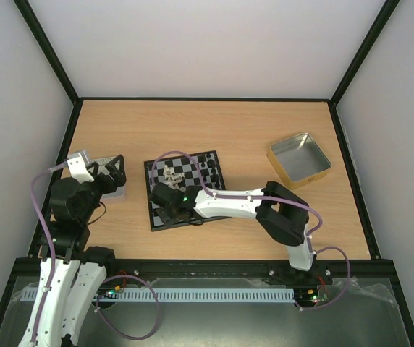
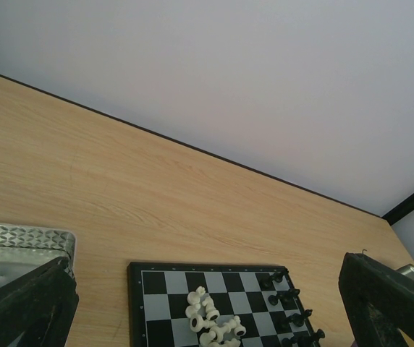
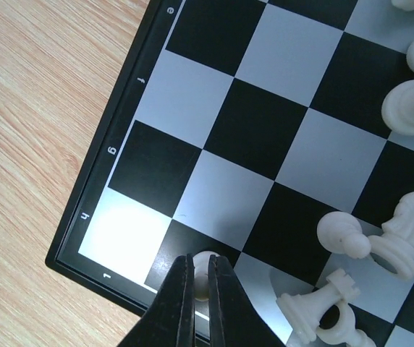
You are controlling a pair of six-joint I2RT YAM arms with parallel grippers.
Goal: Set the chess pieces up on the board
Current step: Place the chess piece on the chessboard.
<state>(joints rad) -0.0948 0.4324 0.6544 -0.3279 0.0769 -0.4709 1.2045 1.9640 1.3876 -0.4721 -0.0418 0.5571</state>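
The board (image 1: 192, 160) lies mid-table. A heap of toppled cream-white pieces (image 1: 171, 176) lies on its left part, and black pieces (image 1: 208, 168) stand along its right edge. My right gripper (image 1: 169, 202) is low over the board's near-left corner. In the right wrist view the right gripper (image 3: 200, 262) is shut on a white piece (image 3: 206, 258) over a black square by the corner of the board (image 3: 131, 94). More white pieces (image 3: 402, 228) lie to its right. My left gripper (image 1: 111, 172) is open and empty; its fingers (image 2: 22, 303) frame the board (image 2: 156, 285).
A silver tin (image 1: 114, 190) lies under my left gripper and shows in the left wrist view (image 2: 19, 238). A second open silver tin (image 1: 299, 159) stands at the right. Black frame rails edge the wooden table (image 1: 214, 126).
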